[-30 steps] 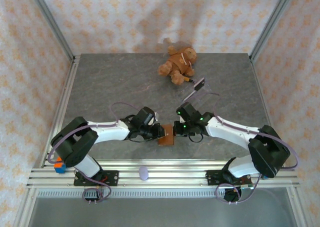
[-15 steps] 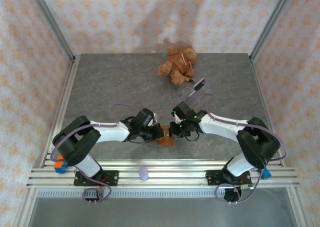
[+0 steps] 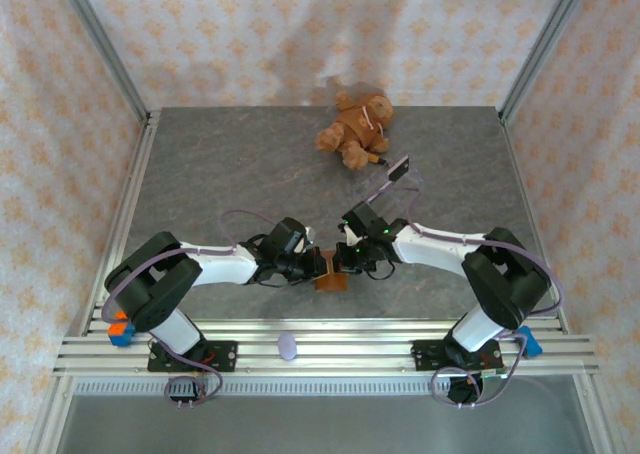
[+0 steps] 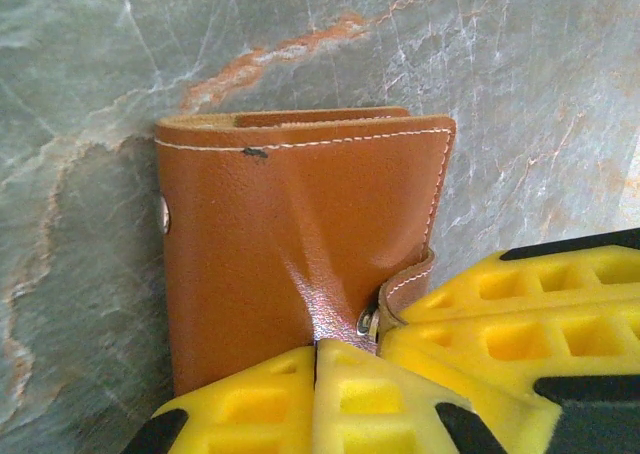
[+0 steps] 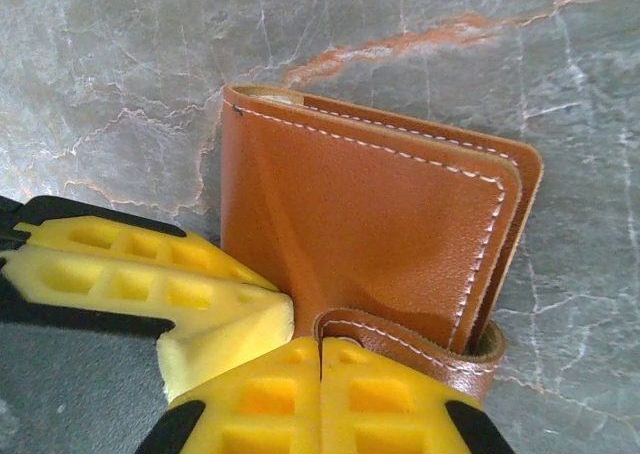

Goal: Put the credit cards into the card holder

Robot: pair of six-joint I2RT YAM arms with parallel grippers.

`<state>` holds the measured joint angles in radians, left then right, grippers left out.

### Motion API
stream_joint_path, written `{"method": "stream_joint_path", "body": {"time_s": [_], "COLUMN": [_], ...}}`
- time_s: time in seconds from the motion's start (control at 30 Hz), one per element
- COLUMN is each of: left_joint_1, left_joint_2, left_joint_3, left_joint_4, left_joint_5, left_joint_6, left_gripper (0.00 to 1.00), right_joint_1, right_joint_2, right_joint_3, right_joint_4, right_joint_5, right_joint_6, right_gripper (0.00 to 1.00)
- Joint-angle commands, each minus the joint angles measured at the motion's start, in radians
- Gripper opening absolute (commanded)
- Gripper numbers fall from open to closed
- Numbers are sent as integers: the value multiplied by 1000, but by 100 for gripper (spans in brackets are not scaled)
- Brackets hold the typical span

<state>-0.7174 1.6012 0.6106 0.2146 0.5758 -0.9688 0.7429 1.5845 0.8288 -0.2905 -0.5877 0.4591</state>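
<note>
The brown leather card holder (image 3: 332,277) lies folded on the marble table near the front, between the two arms. My left gripper (image 4: 318,346) is shut, pinching the holder's front cover (image 4: 290,244) so the leather puckers. My right gripper (image 5: 320,344) is shut on the holder's snap strap (image 5: 410,346) at its bend. In the top view the left gripper (image 3: 321,265) and the right gripper (image 3: 343,263) meet over the holder. The right gripper's fingers (image 4: 510,314) show beside the strap in the left wrist view. What looks like a credit card (image 3: 389,180) lies behind the right arm.
A brown teddy bear (image 3: 355,126) lies at the back of the table. A small purple object (image 3: 288,346) rests on the front rail. Metal frame posts and patterned walls close in both sides.
The left gripper has closed on the holder's cover. The right arm has shifted left, its gripper now tight against the holder, and its elbow has swung inward.
</note>
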Motion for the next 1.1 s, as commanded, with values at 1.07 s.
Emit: {"method": "stream_joint_path", "body": {"time_s": [1.07], "left_joint_1": [42], "left_joint_2": [-37], "left_joint_3": [-74], "left_joint_4": [26], "left_joint_5": [-62], "left_joint_6": [-37], "left_gripper": [11], "right_joint_1": [-93], "right_joint_2": [219], "right_joint_3": [18], "right_joint_4": [-150], "right_joint_5": [26], "right_joint_6": [53], "right_gripper": [0]}}
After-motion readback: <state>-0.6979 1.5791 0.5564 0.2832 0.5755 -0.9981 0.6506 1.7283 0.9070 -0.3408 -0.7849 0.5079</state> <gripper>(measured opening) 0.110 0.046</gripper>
